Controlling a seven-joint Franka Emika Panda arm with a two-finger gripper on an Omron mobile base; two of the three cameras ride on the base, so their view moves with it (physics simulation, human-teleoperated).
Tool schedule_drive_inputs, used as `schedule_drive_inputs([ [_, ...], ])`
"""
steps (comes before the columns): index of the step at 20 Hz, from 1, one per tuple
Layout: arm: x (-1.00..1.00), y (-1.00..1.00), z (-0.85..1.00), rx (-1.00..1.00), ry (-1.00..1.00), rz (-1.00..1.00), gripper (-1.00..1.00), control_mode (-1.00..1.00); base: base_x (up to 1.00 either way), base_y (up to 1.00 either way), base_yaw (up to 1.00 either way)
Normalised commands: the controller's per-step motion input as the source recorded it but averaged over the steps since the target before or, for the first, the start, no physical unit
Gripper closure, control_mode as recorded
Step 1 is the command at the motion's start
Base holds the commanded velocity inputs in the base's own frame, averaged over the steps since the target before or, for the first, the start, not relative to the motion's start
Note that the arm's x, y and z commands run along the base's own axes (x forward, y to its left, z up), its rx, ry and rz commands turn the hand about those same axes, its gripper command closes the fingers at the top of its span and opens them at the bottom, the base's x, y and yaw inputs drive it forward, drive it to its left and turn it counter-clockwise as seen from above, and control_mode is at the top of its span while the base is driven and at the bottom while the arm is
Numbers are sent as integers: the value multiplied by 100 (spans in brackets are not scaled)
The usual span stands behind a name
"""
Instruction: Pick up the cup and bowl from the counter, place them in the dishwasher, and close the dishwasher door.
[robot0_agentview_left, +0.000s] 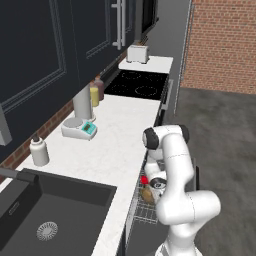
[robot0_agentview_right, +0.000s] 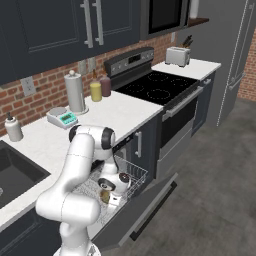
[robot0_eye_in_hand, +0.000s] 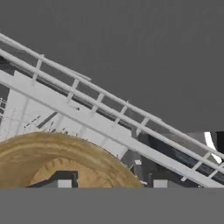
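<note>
The dishwasher door (robot0_agentview_right: 146, 206) hangs open under the white counter (robot0_agentview_left: 120, 135), and the grey wire rack (robot0_agentview_right: 134, 173) is pulled out over it. The tan-brown bowl (robot0_agentview_left: 148, 195) lies in the rack, with the red cup (robot0_agentview_left: 144, 179) just behind it. My arm reaches down into the rack, and my gripper (robot0_agentview_left: 155, 191) is directly over the bowl. In the hand view the bowl (robot0_eye_in_hand: 57, 153) fills the lower left. My gripper (robot0_eye_in_hand: 112, 184) is open and straddles the bowl's rim, one fingertip (robot0_eye_in_hand: 64, 183) inside it and the other outside. Rack wires (robot0_eye_in_hand: 109, 127) cross behind.
The black sink (robot0_agentview_left: 55, 210) sits left of the dishwasher. On the counter are a white bottle (robot0_agentview_left: 38, 151), a scale (robot0_agentview_left: 80, 128), a paper towel roll (robot0_agentview_left: 82, 102) and two jars (robot0_agentview_left: 96, 92). The stove (robot0_agentview_left: 137, 84) and toaster (robot0_agentview_left: 137, 53) lie beyond.
</note>
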Motion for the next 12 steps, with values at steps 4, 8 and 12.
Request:
schedule_drive_inputs([
  [4,-43,-38,49,14,-2,-3,-100,-100,0,0,0],
  [8,-63,-53,99,21,-14,0,-100,-100,0,0,0],
  [12,-54,-58,100,24,-14,0,-100,-100,0,0,0],
])
